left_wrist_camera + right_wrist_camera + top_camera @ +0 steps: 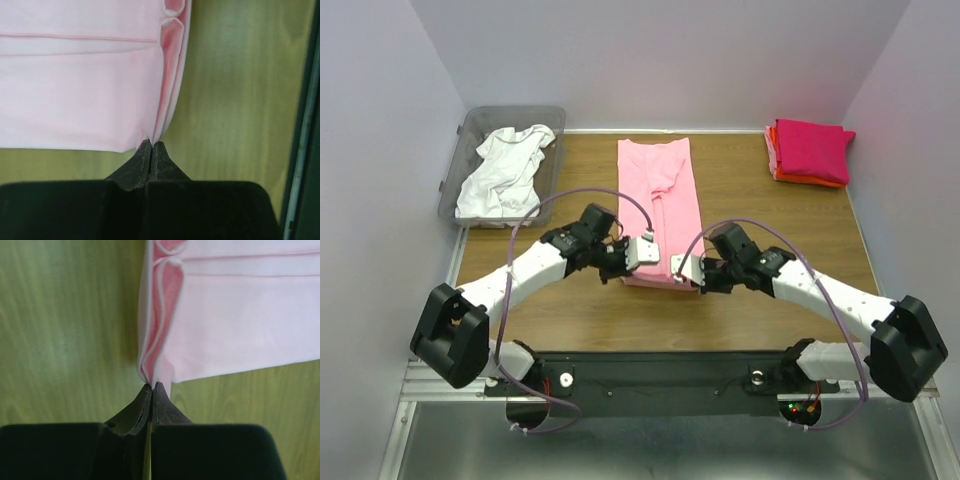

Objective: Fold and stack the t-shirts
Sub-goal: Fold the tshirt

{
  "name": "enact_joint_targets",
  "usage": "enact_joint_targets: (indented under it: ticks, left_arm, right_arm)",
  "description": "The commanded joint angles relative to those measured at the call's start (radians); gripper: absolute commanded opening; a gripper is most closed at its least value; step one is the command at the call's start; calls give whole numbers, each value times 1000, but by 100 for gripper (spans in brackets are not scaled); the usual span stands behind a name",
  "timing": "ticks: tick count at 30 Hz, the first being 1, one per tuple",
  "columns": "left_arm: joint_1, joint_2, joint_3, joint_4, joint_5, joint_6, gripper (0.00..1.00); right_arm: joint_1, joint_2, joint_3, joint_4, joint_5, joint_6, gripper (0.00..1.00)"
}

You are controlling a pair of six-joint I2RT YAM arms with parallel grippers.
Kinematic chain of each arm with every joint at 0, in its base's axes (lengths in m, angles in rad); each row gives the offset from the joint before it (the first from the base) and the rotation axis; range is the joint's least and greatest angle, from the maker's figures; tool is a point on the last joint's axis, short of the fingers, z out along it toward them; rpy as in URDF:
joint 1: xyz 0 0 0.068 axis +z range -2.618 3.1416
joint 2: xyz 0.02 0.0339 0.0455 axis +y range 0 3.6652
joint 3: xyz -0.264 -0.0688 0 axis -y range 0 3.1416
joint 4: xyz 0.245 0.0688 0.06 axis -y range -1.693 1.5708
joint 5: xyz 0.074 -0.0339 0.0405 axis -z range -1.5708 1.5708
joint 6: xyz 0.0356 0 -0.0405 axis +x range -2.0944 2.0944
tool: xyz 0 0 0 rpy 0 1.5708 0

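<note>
A light pink t-shirt (658,195) lies as a long narrow strip down the middle of the table. My left gripper (625,262) is shut on its near left corner (150,136). My right gripper (692,272) is shut on its near right corner (150,377). Both corners are lifted slightly. A white t-shirt (505,172) lies crumpled in the clear grey bin (550,118) at the back left. A folded stack with a magenta t-shirt (813,148) on top and orange and salmon edges (775,160) under it sits at the back right.
The wooden table (740,190) has walls on three sides. The black mounting rail (660,370) runs along the near edge, and cables loop over both arms.
</note>
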Motion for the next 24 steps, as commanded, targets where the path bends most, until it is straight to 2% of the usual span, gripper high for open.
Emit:
enact_joint_targets:
  ticks: [1,12,24]
  left_arm:
    - [77,28,114,-9,29,85,0]
    - [194,264,333,16,15,247,0]
    - [293,528,628,-38,44,330,0]
  right_arm:
    - [-64,76,126,29,11,-63,1]
    - [-228,368,384,52,-62,-201,0]
    - [-312,623,653,51,-101,-267,0]
